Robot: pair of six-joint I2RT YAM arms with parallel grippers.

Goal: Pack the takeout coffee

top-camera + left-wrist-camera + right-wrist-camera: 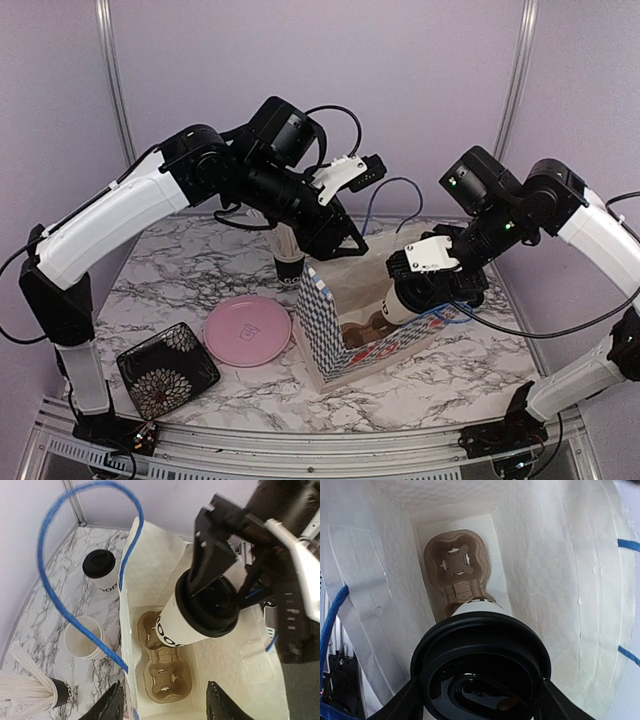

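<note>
While the right gripper (479, 700) pinches a lidded coffee cup (172, 625) at its black lid (480, 665), one finger on each side, the cup hangs tilted inside the paper bag (150, 555). Its base lies over one well of the cardboard carrier (165, 672); whether it touches the well cannot be told. Left gripper (167, 705): jaws spread wide at the bag's mouth, one finger just beside the side wall, clasping nothing. On the marble table (35, 605) outside that wall stand a second lidded cup (102, 570), an open white cup (84, 639) and a black cup of white sticks (57, 692). The bag's blue handle (60, 540) arches over them.
</note>
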